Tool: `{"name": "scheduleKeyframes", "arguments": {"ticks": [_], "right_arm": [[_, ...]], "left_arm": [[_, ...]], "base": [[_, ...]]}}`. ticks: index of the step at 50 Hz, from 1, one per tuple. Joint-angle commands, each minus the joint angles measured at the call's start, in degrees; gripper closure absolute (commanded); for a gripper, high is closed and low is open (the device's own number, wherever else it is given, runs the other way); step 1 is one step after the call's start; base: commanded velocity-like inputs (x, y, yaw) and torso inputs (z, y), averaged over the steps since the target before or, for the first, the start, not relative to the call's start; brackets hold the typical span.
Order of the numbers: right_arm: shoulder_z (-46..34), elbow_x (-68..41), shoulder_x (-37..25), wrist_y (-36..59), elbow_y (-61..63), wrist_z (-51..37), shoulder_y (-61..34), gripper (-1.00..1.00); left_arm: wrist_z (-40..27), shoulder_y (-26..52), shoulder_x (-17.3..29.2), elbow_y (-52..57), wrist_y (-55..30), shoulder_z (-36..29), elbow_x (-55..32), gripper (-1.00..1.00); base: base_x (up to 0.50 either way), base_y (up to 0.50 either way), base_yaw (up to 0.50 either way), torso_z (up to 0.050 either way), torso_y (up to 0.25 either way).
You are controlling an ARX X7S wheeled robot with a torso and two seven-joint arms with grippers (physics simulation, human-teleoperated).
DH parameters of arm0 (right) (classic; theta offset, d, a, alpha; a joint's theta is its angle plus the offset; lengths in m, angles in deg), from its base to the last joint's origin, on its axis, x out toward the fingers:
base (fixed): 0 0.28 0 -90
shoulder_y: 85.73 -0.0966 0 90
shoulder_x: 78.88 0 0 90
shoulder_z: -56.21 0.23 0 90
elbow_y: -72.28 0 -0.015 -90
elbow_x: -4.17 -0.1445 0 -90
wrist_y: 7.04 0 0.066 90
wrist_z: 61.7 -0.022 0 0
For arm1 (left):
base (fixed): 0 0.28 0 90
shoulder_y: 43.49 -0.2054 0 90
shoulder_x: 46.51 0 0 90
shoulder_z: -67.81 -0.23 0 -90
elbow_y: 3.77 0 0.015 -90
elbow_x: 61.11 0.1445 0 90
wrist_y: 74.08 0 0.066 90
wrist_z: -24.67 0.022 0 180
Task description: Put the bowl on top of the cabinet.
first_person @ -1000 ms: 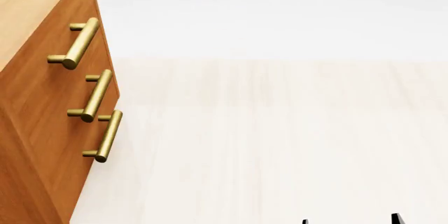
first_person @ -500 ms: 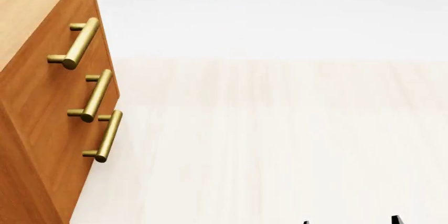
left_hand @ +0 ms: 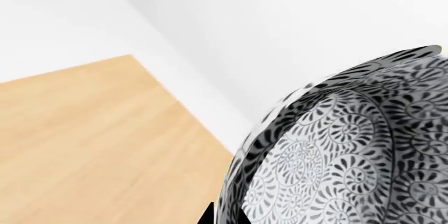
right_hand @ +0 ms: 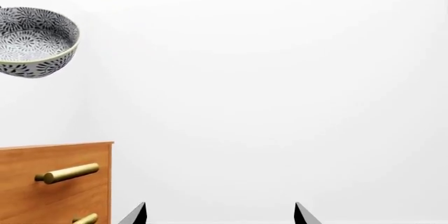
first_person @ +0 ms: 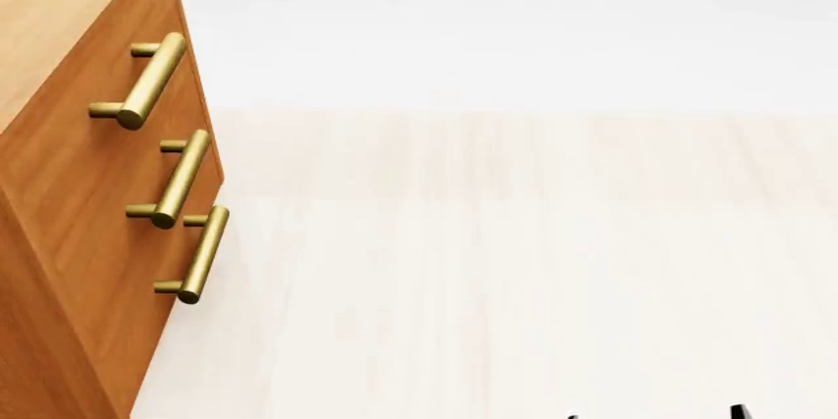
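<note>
**Bowl up in the air above the cabinet top**

You have the bowl (right_hand: pixel 31 40) hanging high over the cabinet (right_hand: pixel 49 192), with clear white space between its base and the cabinet's top edge. In the right wrist view it sits nearly level, tipped slightly so you see a little of the patterned inside and the pale rim. In the left wrist view the bowl (left_hand: pixel 350 156) fills one side of the picture very close to the camera, with the cabinet's light wood top (left_hand: pixel 91 145) spread out below it and its far corner meeting the white wall.

No brand, label or writing shows anywhere.

Your left gripper is barely visible: only a dark sliver (left_hand: pixel 207 214) beside the bowl, so you cannot tell how its jaws stand or where they grip. Your right gripper (right_hand: pixel 220 214) has its two dark fingertips spread wide apart with nothing between them.

From the head view, the cabinet's orange-brown front (first_person: pixel 92 203) runs along the left edge, carrying three brass bar handles (first_person: pixel 177 179). The floor (first_person: pixel 524 272) is pale wood-grain, the wall plain white.
</note>
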Motion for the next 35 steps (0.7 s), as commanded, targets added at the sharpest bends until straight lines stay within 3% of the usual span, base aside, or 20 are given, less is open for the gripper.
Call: {"name": "scheduleKeyframes", "arguments": {"ticks": [1,7,16,21,29,30,35], "right_arm": [[0.28,-1.38,-0.35,-1.05,-0.72,0.52,0.03,-1.00],[0.86,-0.65,-0.34,-1.55,-1.15,0.17,0.73,-1.00],[1.09,-2.90,0.52,-2.01,-5.51,0.50,-0.58,-1.00],[1.29,-2.83,0.76,-2.37,-6.09,0.37,-0.39,-1.00],[1.44,-3.07,0.75,-2.31,-6.49,0.32,-0.47,-1.00],[1.39,-3.26,0.85,-2.61,-6.72,0.48,-0.44,-1.00],[1.28,-3.15,0.90,-2.89,-6.78,0.67,-0.35,-1.00]], "left_arm": [[3.12,2.96,0.89,-7.51,4.37,-2.05,3.30,1.00],[9.03,4.75,0.59,-16.33,10.38,-4.12,6.94,1.00],[24.78,16.35,-0.64,-48.55,27.35,-9.57,16.31,1.00],[25.16,16.05,-1.54,-49.82,28.36,-6.58,20.10,1.00],[24.53,15.04,-2.29,-49.83,28.68,3.49,29.28,1.00],[21.67,14.74,-2.14,-49.82,30.50,5.02,30.23,1.00],[21.02,15.12,-2.47,-49.81,30.45,8.82,34.41,1.00]], "base": [[0.00,0.00,0.00,0.000,0.000],[0.00,0.00,0.00,0.000,0.002],[0.00,0.00,0.00,0.001,0.000],[0.00,0.00,0.00,0.000,0.000],[0.00,0.00,0.00,0.000,0.001],[0.00,0.00,0.00,0.000,0.000],[0.00,0.00,0.00,0.000,0.000]]}}
